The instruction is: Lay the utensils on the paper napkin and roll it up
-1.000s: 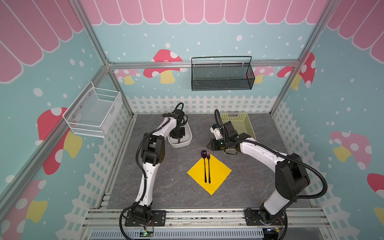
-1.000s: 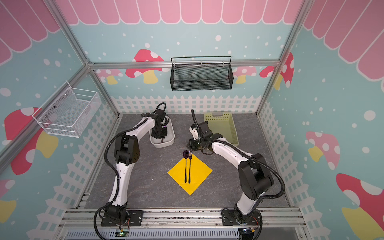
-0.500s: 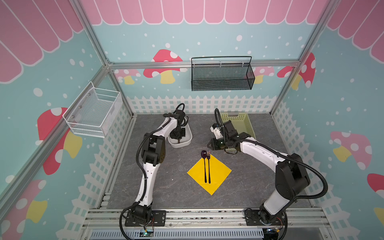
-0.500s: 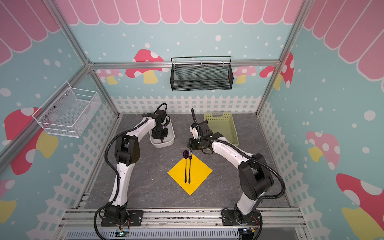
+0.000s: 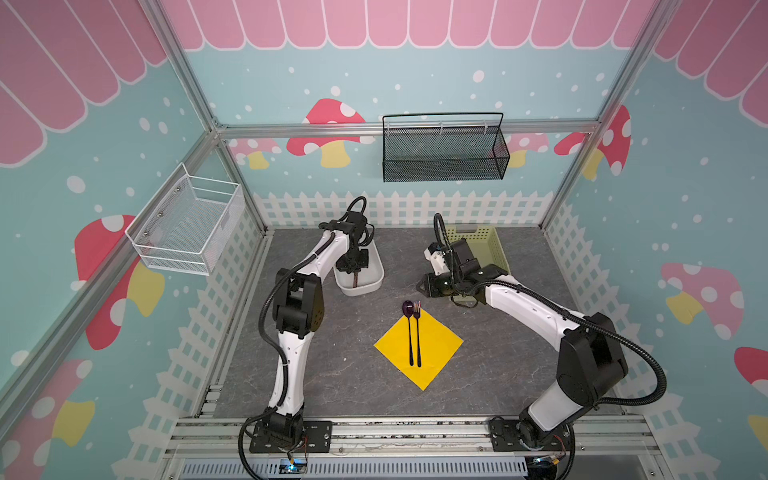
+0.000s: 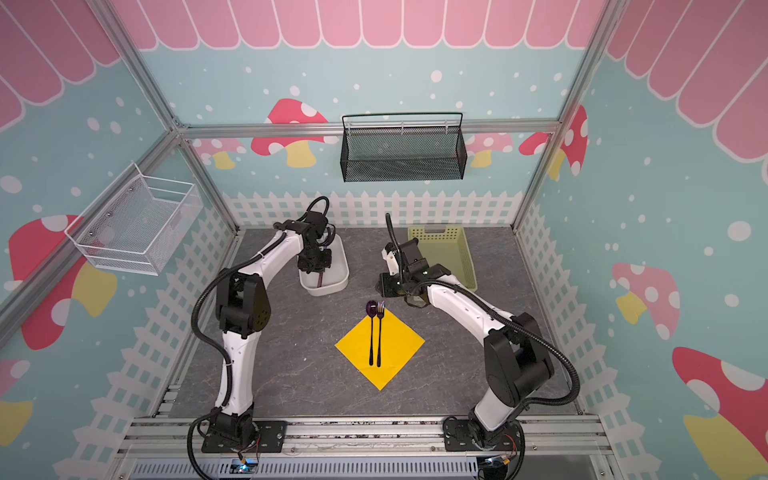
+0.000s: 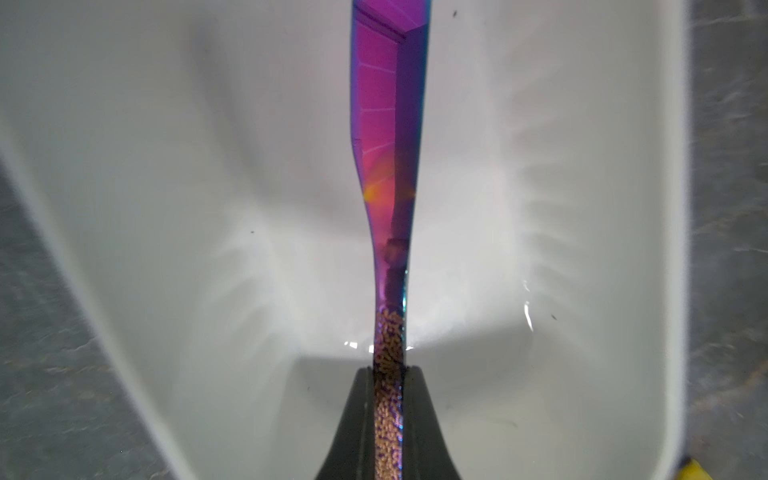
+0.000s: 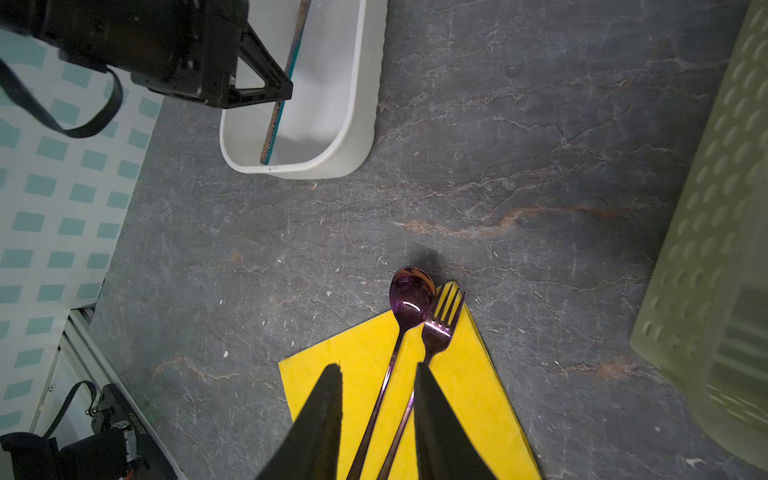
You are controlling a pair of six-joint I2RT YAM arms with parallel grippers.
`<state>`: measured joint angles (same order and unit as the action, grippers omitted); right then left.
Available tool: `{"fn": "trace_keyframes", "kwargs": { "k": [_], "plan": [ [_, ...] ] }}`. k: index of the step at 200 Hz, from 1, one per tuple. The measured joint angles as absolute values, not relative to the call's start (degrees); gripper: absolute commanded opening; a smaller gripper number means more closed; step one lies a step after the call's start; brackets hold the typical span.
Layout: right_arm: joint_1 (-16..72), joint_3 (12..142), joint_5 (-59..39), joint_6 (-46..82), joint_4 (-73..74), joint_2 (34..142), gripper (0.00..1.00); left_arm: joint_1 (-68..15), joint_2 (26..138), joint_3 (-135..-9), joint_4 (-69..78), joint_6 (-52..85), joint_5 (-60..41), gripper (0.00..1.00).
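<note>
The bright yellow square paper napkin (image 5: 440,347) lies flat on the grey worktop (image 5: 332,374), lower centre of both top views. I see the dark-purple round-bowled spoon (image 5: 410,332) and the dark-purple fork (image 5: 418,336) placed on it, side by side. The violet knife (image 7: 390,187) is inside the white plastic tub (image 7: 582,208), clamped by the left tool (image 7: 388,374). The right tool (image 8: 378,374) stands parted and empty. Remaining, I judge: place the knife, then roll.

White arm links (image 5: 287,374), black joints (image 5: 298,309), ribbed black cables (image 5: 663,382), tapered black gripper fingers (image 8: 320,424)
</note>
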<state>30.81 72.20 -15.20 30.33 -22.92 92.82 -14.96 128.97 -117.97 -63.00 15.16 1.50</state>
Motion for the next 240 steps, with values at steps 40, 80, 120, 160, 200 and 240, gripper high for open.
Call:
{"fn": "trace_keyframes", "kwargs": {
  "k": [40, 80, 120, 160, 200, 240],
  "plan": [
    [30.7, 72.2, -17.1, 32.8, -19.0, 91.4, 0.5, -15.5, 119.4, -113.1, -61.5, 15.2, 0.2, 0.05],
    [30.7, 72.1, -21.4, 36.1, -13.2, 90.9, 0.56, -18.0, 113.0, -105.4, -60.5, 15.5, -1.7, 0.05],
    [30.7, 72.1, -27.7, 40.8, -6.2, 92.5, 0.55, -22.1, 107.9, -99.2, -59.6, 16.5, -3.2, 0.05],
    [30.8, 70.8, -34.4, 46.5, 2.0, 97.3, 0.52, -26.7, 105.2, -96.5, -58.3, 18.0, -3.3, 0.05],
    [30.8, 70.8, -37.4, 51.0, 5.5, 103.2, 0.47, -28.6, 105.1, -95.1, -57.7, 19.3, -3.3, 0.05],
    [30.8, 71.0, -39.3, 54.7, 7.8, 107.4, 0.46, -29.3, 105.1, -95.1, -57.1, 19.6, -3.3, 0.05]
  ]
}}
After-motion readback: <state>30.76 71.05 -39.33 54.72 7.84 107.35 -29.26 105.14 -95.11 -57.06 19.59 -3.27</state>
